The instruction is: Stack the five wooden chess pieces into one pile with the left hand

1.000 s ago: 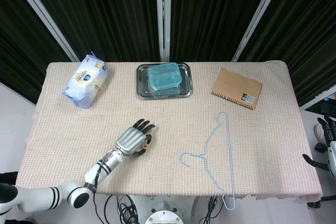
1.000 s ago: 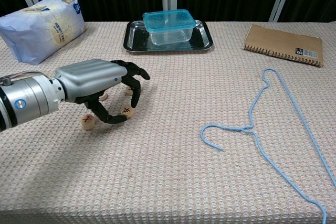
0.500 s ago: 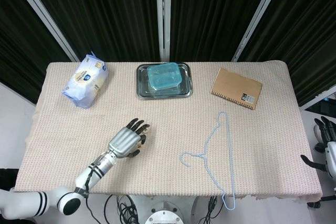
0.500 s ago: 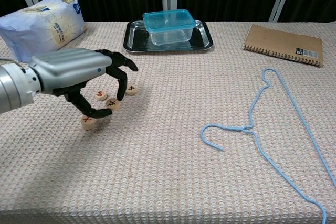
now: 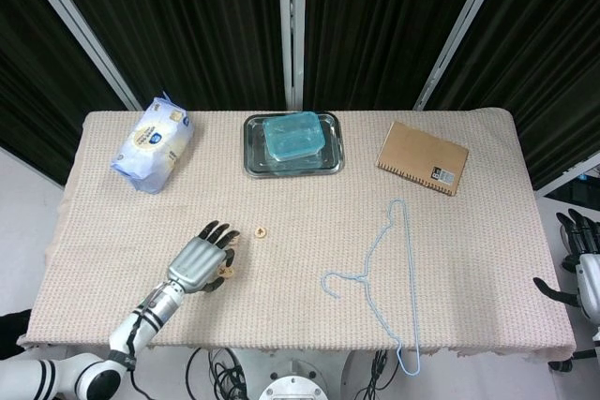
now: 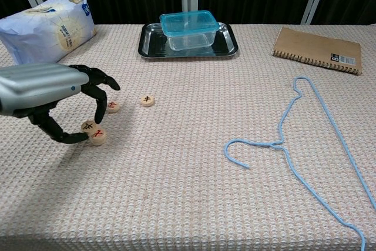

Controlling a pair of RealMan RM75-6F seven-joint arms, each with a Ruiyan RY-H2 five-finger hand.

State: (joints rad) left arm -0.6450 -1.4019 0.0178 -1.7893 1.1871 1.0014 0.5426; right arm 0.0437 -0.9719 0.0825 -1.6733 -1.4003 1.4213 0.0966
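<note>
The left hand (image 6: 50, 95) pinches one piece (image 6: 89, 126) in its fingers (image 6: 97, 110) over another piece (image 6: 98, 137); an off-centre release risks it sliding off.

Bright, even overhead light; soft shadows, sharp focus.

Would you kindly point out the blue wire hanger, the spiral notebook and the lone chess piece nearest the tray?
blue wire hanger (image 6: 320, 107), chest view, on its long straight side.
spiral notebook (image 6: 314, 49), chest view, middle of the cover.
lone chess piece (image 6: 147, 101), chest view, top face.
</note>
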